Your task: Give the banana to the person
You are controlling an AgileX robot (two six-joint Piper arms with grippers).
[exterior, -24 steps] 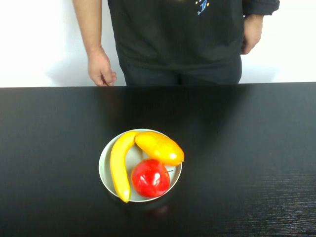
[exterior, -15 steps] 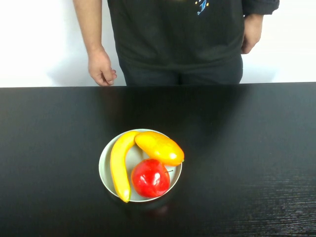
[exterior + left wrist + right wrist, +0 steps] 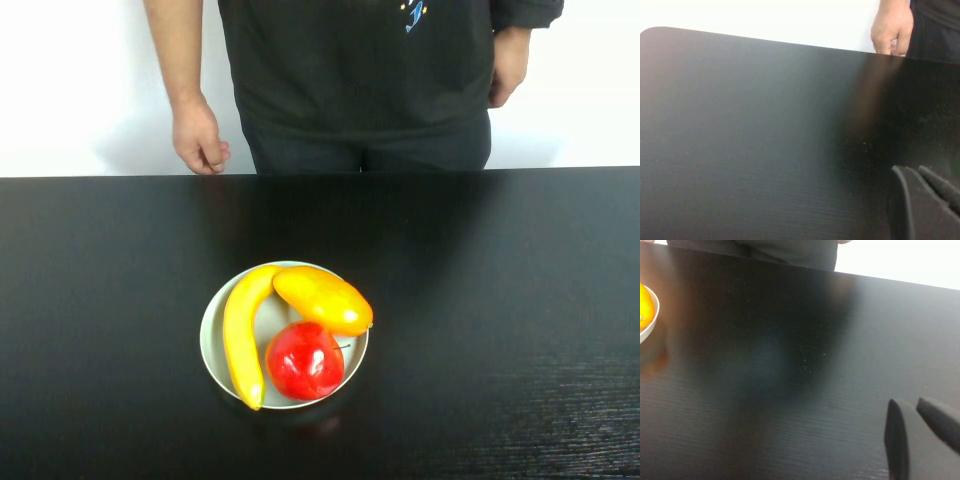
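Yellow against the pale bowl point(image 3: 212, 352), the banana point(image 3: 241, 335) lies along the bowl's left side, its upper end touching the mango point(image 3: 322, 299) and its flank just beside the apple point(image 3: 304, 360); nothing grips it yet. Neither arm shows in the high view; the left gripper point(image 3: 920, 200) appears only in its wrist view, low over bare table point(image 3: 500, 300) with its fingers close together and holding nothing, and the right gripper point(image 3: 920, 432) likewise hangs over bare table well apart from the bowl, a narrow gap between its fingers, empty. The person point(image 3: 360, 80) stands behind the far edge, one hand point(image 3: 197, 137) loosely curled beside the hip, not held out. Likely trouble: a smooth, curved fruit may slip or pivot if pinched near a tapered end; fingers coming down beside it could nudge the apple or mango, or catch the rim and tip or shove the bowl; and a handover offered before that hand opens may drop the fruit onto the table.
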